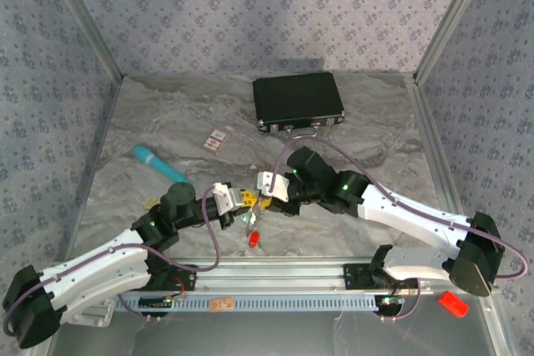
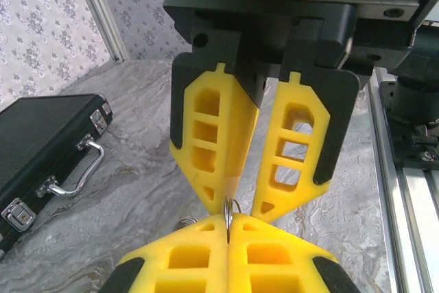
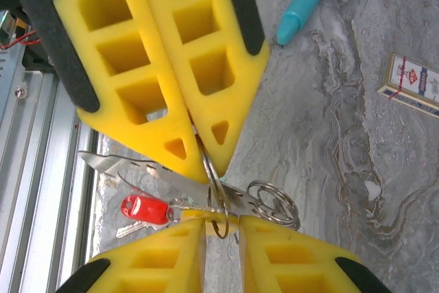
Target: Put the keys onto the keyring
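Pinching the thin silvery wire keyring point(image 3: 212, 178) edge-on, the left gripper point(image 2: 228, 223) has its hollow-celled yellow jaws clenched; the glossy red tag point(image 3: 144, 208) sits on the table below. The right gripper point(image 3: 221, 221) holds matching wedge jaws slightly parted, straddling the loop

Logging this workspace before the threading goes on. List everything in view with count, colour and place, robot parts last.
case: one, black with metal latches, far middle of the table
stick: one, teal, left side
card packet: one, pale with red print, between stick and case
keyring: one, silvery wire loop, between the gripper tips
tag: one, red, on the table below the keyring
small rings: about two, silvery, beside the keyring
flat metal piece: one, silvery, above the tag
red piece: one, near right corner, past the rail
table: one, grey marbled
left gripper: one, yellow fingers, shut on the keyring
right gripper: one, yellow fingers, open, wire in its gap
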`<state>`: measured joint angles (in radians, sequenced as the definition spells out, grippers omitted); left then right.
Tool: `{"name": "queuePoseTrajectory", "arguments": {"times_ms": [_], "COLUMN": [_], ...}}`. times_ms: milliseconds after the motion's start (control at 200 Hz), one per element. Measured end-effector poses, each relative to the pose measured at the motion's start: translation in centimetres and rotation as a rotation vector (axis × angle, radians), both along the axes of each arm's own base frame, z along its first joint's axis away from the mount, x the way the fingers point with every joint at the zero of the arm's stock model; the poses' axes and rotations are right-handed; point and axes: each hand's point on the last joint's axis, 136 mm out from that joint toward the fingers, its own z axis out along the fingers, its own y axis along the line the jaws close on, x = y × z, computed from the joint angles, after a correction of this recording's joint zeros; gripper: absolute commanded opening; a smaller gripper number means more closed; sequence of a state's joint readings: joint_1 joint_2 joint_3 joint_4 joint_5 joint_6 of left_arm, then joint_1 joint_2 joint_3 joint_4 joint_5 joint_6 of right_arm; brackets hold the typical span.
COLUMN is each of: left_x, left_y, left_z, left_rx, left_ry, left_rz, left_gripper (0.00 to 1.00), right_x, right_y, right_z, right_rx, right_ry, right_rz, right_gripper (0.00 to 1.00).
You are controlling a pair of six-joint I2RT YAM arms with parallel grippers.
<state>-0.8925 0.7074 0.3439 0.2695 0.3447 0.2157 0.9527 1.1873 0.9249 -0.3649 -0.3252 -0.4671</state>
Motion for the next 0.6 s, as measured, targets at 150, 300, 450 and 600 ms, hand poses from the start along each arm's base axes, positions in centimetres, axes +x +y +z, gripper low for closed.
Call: {"name": "queuePoseTrajectory", "arguments": {"times_ms": [150,300,450,600], "left_x": [0.00,-0.02,-0.18,-0.56], "left_y": [-0.01,-0.05,-0.10,-0.25], "left_z": [-0.01,0.09,0.12,0.16], "left_rx": [-0.002,-0.009,-0.010,-0.015], "left_ry": [-0.002,-0.007,-0.006,-0.004], "left_rz": [0.000,-0.003,-0.012,-0.036], "left_gripper": [0.00,0.00,0.00,0.00], "right_x": [0.23,0.25,0.26,0.18], "right_y": [0.00,0.03,0.09,0.59], "right_z": [0.17,0.24,0.01,-0.62], "right_rx": [0.010,0.015,0.011,0.008], "right_ry": [0.005,0.009,0.018,0.039], "right_rz": [-0.007,-0.008,-0.009,0.008], "right_gripper": [0.19,0.08,0.03,0.05]}}
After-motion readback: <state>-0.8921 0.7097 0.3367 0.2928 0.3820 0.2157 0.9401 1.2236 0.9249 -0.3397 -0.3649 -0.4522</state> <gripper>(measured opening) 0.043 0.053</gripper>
